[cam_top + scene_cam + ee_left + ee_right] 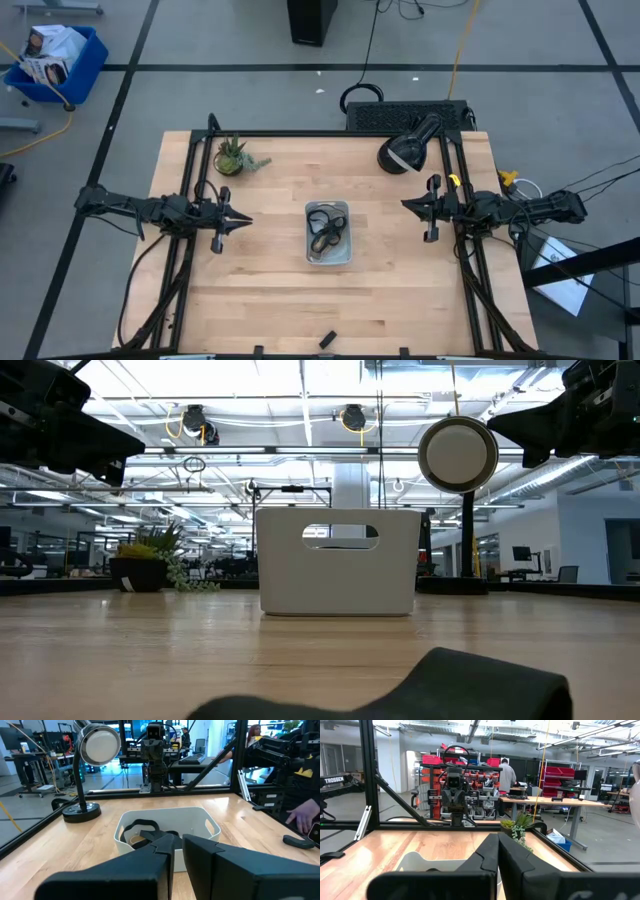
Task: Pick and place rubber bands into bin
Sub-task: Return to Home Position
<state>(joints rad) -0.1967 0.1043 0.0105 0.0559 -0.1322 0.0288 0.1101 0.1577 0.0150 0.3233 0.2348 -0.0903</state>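
Observation:
The bin [345,209], a small pale tray, sits at the table's middle with tan and black rubber bands [323,235] lying tangled inside. It also shows in the low view [337,561] and in the left wrist view [210,826], where the bands [138,831] lie on its floor. My left gripper [246,220] hovers left of the bin, fingers slightly open and empty. My right gripper [405,204] hovers right of the bin, fingers shut and empty.
A small potted plant [232,156] stands at the far left. A black desk lamp [405,150] stands at the far right. A small black block [326,339] lies near the front edge. A person's hand [304,816] shows beyond the table's front side.

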